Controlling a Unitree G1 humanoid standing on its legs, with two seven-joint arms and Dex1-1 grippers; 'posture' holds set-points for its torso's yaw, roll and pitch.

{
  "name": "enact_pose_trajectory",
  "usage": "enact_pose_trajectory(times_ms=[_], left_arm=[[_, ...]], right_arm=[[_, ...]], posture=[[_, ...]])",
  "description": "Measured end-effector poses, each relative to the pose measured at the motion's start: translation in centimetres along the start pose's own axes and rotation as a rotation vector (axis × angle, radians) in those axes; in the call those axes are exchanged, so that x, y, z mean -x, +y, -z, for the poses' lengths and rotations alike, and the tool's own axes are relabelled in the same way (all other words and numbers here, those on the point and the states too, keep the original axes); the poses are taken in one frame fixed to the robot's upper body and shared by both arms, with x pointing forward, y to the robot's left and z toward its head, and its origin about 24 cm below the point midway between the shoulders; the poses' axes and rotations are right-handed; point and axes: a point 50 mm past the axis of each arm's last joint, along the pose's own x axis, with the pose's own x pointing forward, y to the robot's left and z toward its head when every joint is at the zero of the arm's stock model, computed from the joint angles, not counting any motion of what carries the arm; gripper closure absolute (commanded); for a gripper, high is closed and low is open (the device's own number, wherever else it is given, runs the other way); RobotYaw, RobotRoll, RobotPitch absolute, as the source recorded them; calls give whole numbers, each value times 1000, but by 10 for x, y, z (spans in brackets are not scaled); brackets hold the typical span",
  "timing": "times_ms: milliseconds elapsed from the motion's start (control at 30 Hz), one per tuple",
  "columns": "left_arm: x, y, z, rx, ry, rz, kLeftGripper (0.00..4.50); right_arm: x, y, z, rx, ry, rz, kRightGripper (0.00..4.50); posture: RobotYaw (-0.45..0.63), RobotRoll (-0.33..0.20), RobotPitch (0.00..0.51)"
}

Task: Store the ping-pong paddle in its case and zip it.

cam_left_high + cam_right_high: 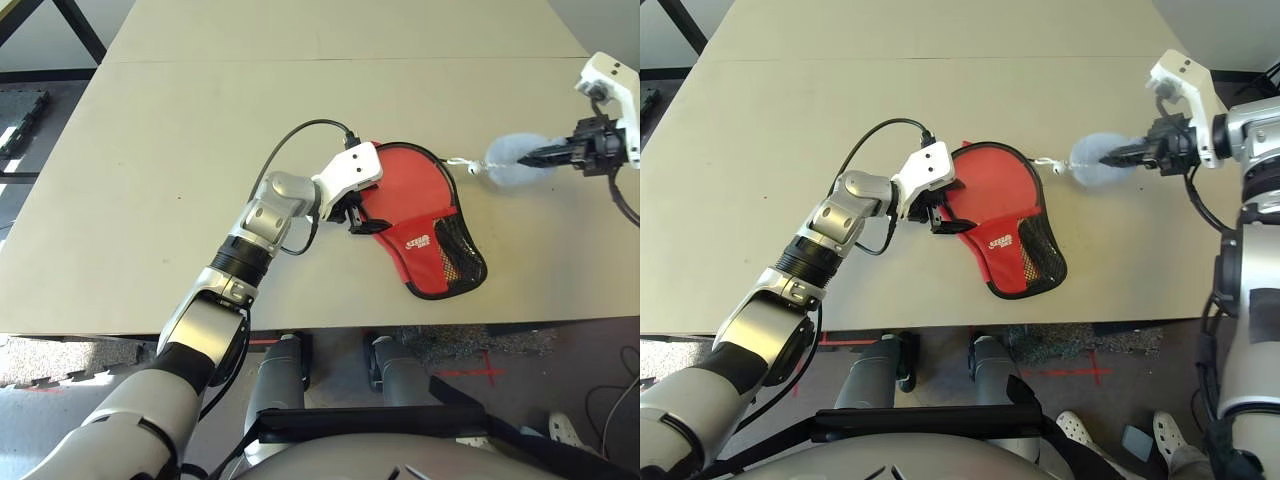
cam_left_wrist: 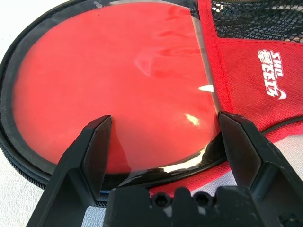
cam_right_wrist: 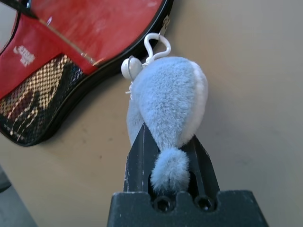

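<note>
**Case on the tabletop, with both end effectors at its edges**

The case, red with black edging, lies flat on the tabletop near the middle, its mesh pocket toward the near right. A red disc shows through its clear panel. The left end effector sits at the case's left edge, its two fingers spread wide over the panel and gripping nothing. Right of the case, the right end effector is clamped on a fluffy light-blue pompom, which hangs from a white clip at the case's far-right rim.
</note>
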Motion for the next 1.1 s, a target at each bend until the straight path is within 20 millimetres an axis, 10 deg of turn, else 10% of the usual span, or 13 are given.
enact_pose_trajectory(times_ms=[600,900,1100], left_arm=[[-4,1,-1,-7,-3,12,0],[-7,1,-1,-5,-5,16,0],[-7,1,-1,-5,-6,15,0]], right_arm=[[3,74,28,-39,140,-404,4457],[0,81,31,-40,154,-442,4458],[3,69,33,-28,198,-372,1966]], posture=[[-108,0,227],[-110,0,221],[-105,0,210]])
